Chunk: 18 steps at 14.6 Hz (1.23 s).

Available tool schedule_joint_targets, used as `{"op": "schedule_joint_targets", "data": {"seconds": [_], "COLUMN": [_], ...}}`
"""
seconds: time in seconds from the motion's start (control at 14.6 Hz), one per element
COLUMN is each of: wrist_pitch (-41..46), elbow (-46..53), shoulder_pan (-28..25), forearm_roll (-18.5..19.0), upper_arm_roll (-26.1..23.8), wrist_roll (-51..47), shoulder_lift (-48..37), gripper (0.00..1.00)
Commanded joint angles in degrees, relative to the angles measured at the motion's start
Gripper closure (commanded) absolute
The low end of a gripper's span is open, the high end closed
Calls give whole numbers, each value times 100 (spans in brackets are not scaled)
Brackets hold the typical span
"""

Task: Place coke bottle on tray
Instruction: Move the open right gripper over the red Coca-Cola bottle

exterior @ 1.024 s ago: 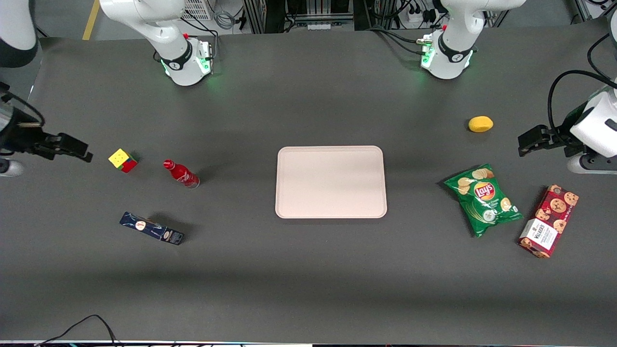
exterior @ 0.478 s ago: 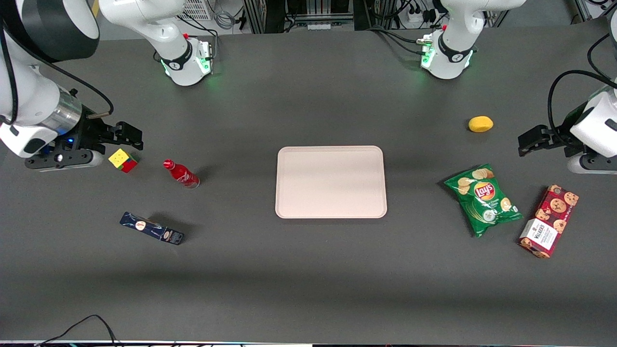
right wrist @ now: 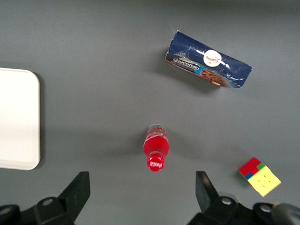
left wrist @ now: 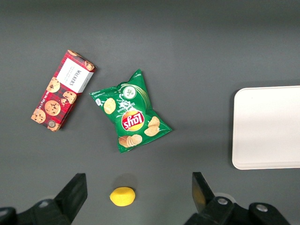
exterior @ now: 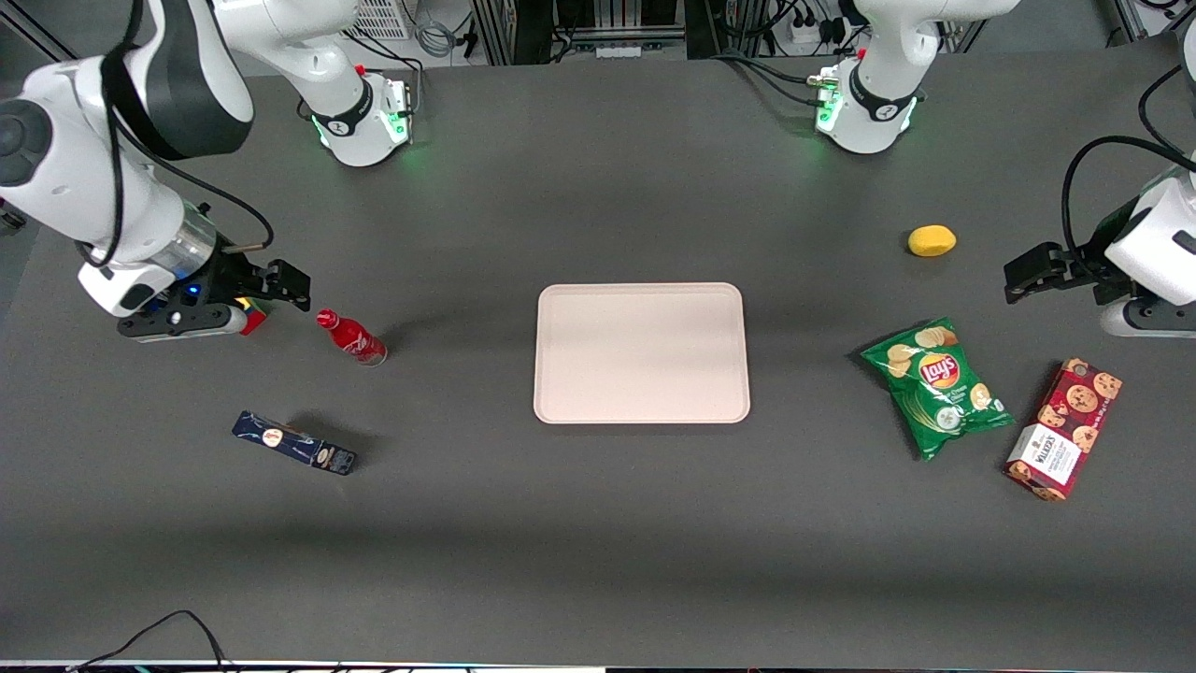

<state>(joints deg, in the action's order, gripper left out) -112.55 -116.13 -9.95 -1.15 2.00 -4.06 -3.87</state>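
surfaces and finishes on the table

the coke bottle (exterior: 351,337) is seen to be glossy red, with highlights along its body and cap. the tray (exterior: 641,352) looks like smooth matt plastic in pale pink. the table (exterior: 598,542) is covered with a dull dark grey mat. the dark blue box (exterior: 293,443) appears to be printed card with a slight sheen. the chip bag (exterior: 936,384) is shiny crinkled foil, and the cookie box (exterior: 1063,429) is printed card. the gripper (exterior: 278,284), held above the table beside the bottle's cap, is matt black, below a white glossy plastic arm shell.
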Motion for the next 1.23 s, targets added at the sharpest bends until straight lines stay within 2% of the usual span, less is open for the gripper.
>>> {"op": "schedule_joint_targets", "data": {"seconds": [0.0,0.34,0.55,0.68,1.16], "wrist_pitch": [-1091,-1470,-2374,-2683,-3281], "elbow": [-1155,-1429,-1965,-2071,-2353], "shoulder_pan": [20,37,37,37,55], "forearm_roll": [-43,-52,-43,-43,-52], "upper_arm_roll": [28,37,37,37,28], "wrist_roll": [151,353,370,371,379], "shoulder_lift": [-342,-158,-97,61,263], "gripper": [0,0,0,0,0]}}
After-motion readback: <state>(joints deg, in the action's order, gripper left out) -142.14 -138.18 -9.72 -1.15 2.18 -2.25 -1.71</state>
